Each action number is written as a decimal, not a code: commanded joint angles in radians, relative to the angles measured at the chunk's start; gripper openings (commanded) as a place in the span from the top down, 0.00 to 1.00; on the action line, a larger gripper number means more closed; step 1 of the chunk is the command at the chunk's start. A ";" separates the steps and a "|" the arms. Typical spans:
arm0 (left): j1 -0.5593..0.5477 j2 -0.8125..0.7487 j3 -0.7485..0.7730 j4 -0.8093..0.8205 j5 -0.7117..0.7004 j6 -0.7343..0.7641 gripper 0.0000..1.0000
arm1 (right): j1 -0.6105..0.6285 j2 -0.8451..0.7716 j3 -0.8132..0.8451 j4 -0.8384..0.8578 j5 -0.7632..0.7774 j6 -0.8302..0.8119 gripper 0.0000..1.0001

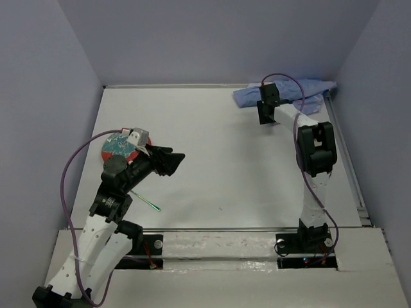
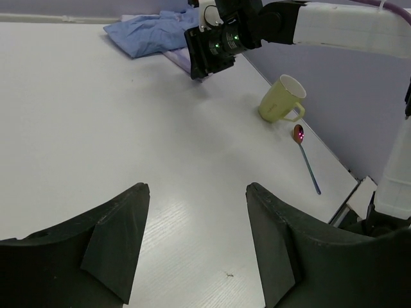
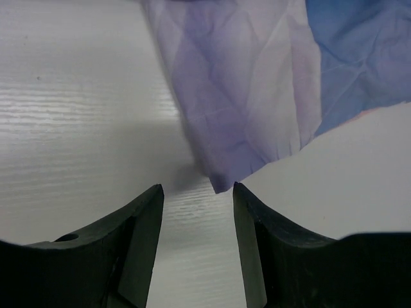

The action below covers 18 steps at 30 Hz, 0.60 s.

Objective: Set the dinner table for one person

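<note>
In the top view, the left arm point(image 1: 119, 186) covers the right half of the patterned plate point(image 1: 114, 149) at middle left, and its design is too small to read. The thin green utensil point(image 1: 149, 204) below it is too small to name, and its upper-left end meets the arm. At upper right, the right gripper point(image 1: 264, 115) hides part of the blue cloth point(image 1: 302, 93).

In the right wrist view, the cloth's pale purple corner is blurred along its left side. The top and right edges cut the cloth off, and the bottom edge cuts off the dark fingers point(image 3: 128, 256).
</note>
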 commanded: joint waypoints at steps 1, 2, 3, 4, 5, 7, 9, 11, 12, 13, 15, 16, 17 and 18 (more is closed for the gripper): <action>0.009 0.008 0.051 0.023 0.006 0.010 0.28 | 0.001 0.026 0.088 0.023 0.045 -0.064 0.46; 0.009 0.011 0.050 0.023 0.006 0.009 0.29 | 0.001 0.046 0.105 0.023 0.050 -0.070 0.46; 0.009 0.012 0.050 0.023 0.004 0.007 0.29 | -0.009 0.055 0.113 0.021 0.051 -0.081 0.47; 0.009 0.014 0.050 0.023 0.000 0.007 0.29 | -0.009 0.064 0.120 0.023 0.050 -0.084 0.48; 0.011 0.023 0.051 0.023 -0.003 0.007 0.29 | -0.009 0.078 0.133 0.021 0.050 -0.089 0.51; 0.009 0.032 0.051 0.017 -0.014 0.004 0.30 | -0.009 0.092 0.142 0.021 0.053 -0.087 0.55; 0.011 0.049 0.057 0.000 -0.046 0.004 0.32 | -0.009 0.106 0.148 0.018 0.051 -0.086 0.60; 0.014 0.065 0.057 -0.014 -0.066 0.006 0.34 | -0.009 0.112 0.157 0.018 0.051 -0.086 0.60; 0.015 0.068 0.057 -0.014 -0.068 0.002 0.34 | -0.009 0.116 0.159 0.020 0.053 -0.089 0.60; 0.015 0.075 0.057 -0.015 -0.071 0.001 0.34 | -0.009 0.122 0.160 0.020 0.057 -0.090 0.60; 0.015 0.080 0.057 -0.019 -0.077 -0.002 0.35 | -0.009 0.123 0.156 0.018 0.063 -0.093 0.61; 0.015 0.081 0.057 -0.019 -0.077 -0.002 0.35 | -0.009 0.123 0.156 0.018 0.068 -0.095 0.62; 0.015 0.083 0.057 -0.019 -0.081 -0.004 0.36 | -0.009 0.123 0.150 0.018 0.070 -0.098 0.76; 0.015 0.085 0.057 -0.017 -0.085 -0.005 0.37 | -0.009 0.124 0.147 0.018 0.071 -0.098 0.88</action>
